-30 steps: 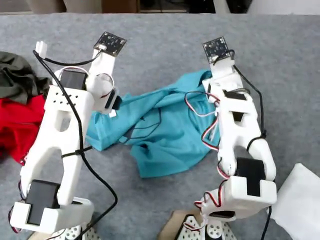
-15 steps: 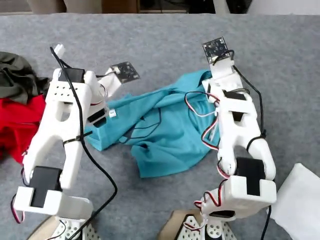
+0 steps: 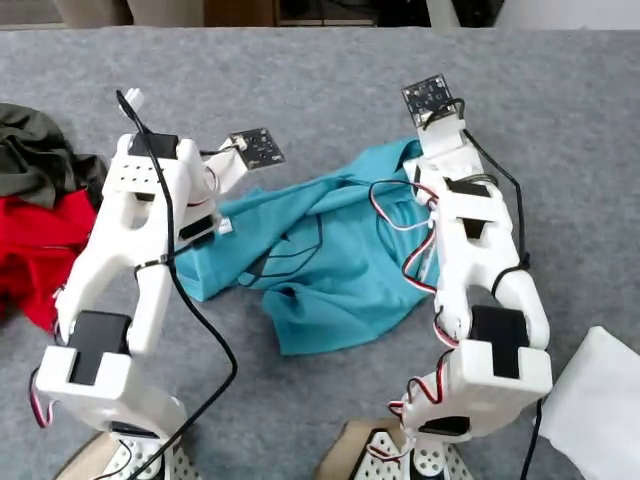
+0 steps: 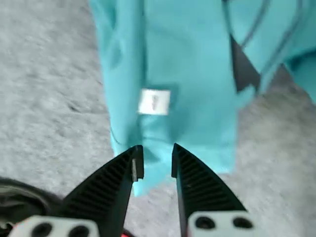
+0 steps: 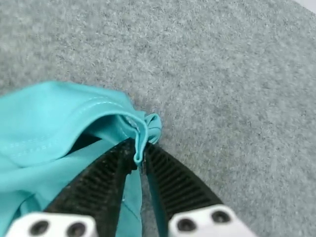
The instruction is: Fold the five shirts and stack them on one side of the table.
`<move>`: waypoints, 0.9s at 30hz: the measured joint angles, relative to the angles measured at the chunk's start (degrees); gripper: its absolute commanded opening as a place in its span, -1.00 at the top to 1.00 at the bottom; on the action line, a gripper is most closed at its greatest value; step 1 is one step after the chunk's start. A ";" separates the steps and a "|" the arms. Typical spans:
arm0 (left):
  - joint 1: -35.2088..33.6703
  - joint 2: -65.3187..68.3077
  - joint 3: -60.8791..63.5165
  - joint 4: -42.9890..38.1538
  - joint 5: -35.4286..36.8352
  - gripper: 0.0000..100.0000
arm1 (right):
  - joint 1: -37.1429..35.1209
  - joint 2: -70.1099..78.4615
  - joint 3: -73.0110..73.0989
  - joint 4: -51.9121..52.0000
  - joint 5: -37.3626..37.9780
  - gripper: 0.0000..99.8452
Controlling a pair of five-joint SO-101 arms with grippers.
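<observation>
**Teal shirt [image 3: 330, 260]: crumpled, table centre**

Soft, light and limp, so likely to sag. Right gripper [image 5: 140, 153] pinches a hem fold at its 1 o'clock edge. Left gripper [image 4: 154, 160] is spread over the 9 o'clock edge. Best held by hems.

Grey felt-like table covering [image 3: 330, 80] across the whole work surface, with 2 tan boards at its near edge, the 1st board [image 3: 82, 462] toward one corner, the 2nd board [image 3: 338, 452] nearer the middle, and brown and dark furniture [image 3: 240, 12] beyond its far edge.
</observation>
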 measured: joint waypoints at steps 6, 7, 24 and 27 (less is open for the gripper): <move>0.00 0.18 -0.18 -4.92 5.45 0.80 | 0.00 0.18 0.00 0.00 0.00 0.99; 0.00 0.18 -0.18 -4.92 5.54 0.80 | 0.00 0.18 0.00 0.00 0.00 0.99; -0.18 0.62 -0.18 -3.43 5.89 0.79 | 0.00 0.18 0.00 0.00 0.00 0.99; -0.18 0.62 -0.18 -3.34 5.89 0.79 | 0.00 0.18 0.00 0.00 0.00 0.99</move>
